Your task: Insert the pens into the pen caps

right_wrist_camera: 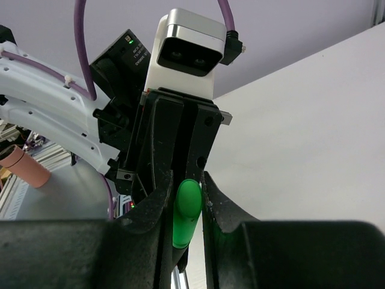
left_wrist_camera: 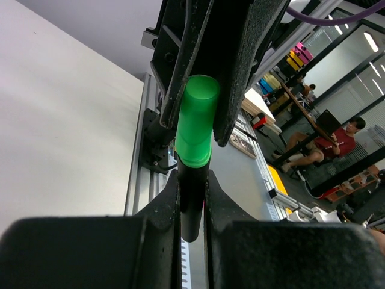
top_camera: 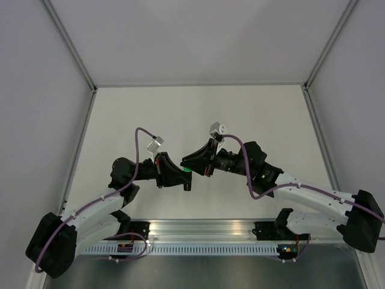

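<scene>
Capping step: left gripper (left_wrist_camera: 192, 189) clamps the dark pen (left_wrist_camera: 191, 218), right gripper (right_wrist_camera: 186, 205) pinches the green cap (left_wrist_camera: 197, 120), seemingly part-seated; next, press coaxially.

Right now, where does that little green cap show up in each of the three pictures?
Top external: the green cap is a tiny green spot at the centre, where the two arms' tips meet.
Left wrist: centre of the picture, upright, sitting on the end of the dark pen.
Right wrist: low centre, between that camera's own black fingers.
Shared landmark: the right gripper, pinching the cap in every view.
</scene>
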